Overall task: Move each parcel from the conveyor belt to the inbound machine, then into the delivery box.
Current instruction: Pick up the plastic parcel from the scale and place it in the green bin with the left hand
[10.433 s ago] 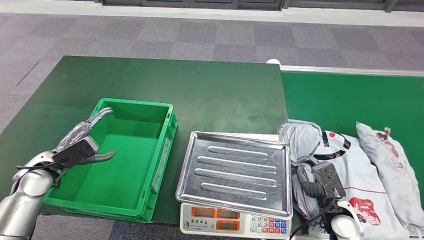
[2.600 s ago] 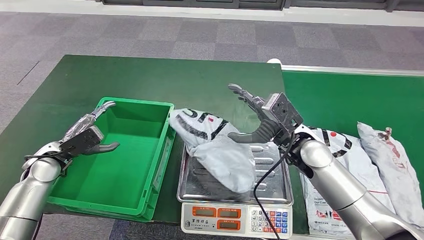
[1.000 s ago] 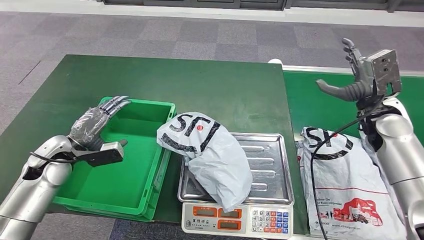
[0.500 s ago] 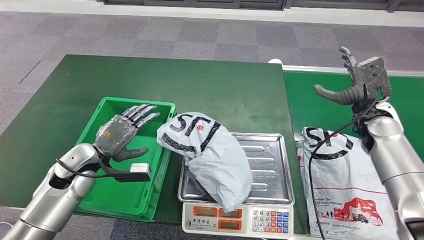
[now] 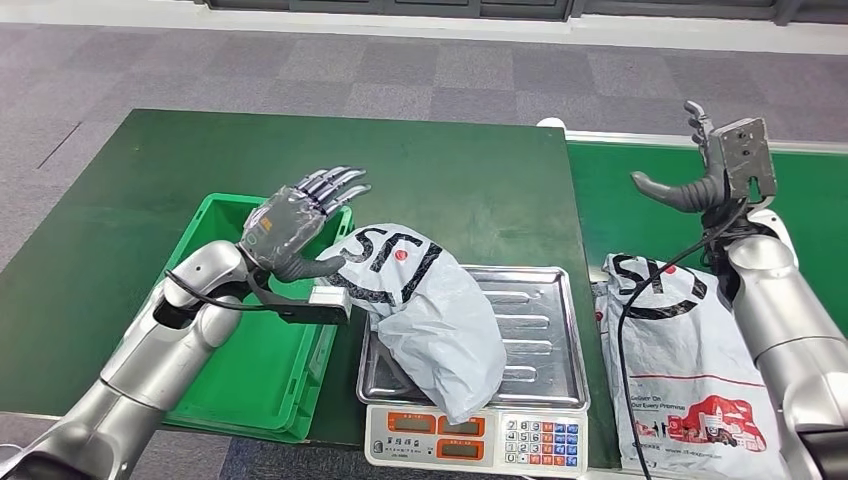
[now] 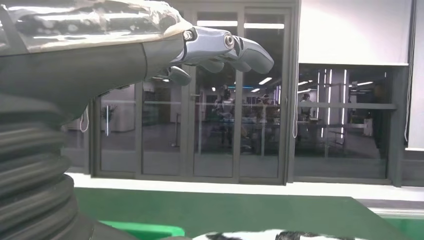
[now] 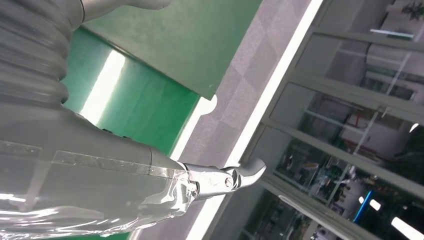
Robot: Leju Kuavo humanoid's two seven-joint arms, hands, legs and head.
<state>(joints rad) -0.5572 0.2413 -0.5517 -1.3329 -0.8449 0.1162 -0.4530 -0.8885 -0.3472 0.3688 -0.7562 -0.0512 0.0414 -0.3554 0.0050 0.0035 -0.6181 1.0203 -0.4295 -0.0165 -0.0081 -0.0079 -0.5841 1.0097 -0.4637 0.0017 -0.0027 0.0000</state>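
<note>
On the scale's metal tray [image 5: 540,300] lies a grey-white parcel [image 5: 430,315] with black lettering, its upper end slumped over the tray's left edge toward the green delivery box [image 5: 215,385], its lower end drooping down to the keypad face of the inbound machine [image 5: 470,445]. Both stand on the dark green table [image 5: 300,150]. Just beside the parcel's upper end hangs the left hand [image 5: 295,220], raised above the box's far right corner with its fingers spread and holding nothing; whether its thumb brushes the parcel I can't quite tell from this angle. Over on the conveyor belt [image 5: 650,195] to the right, a second parcel [image 5: 690,370] with a red print near its lower end lies flat, close against the scale. Lifted well above the belt is the right hand [image 5: 705,165], fingers apart and pointing up, thumb stuck out to the side, empty. A black cable trails from its wrist down across the second parcel.
</note>
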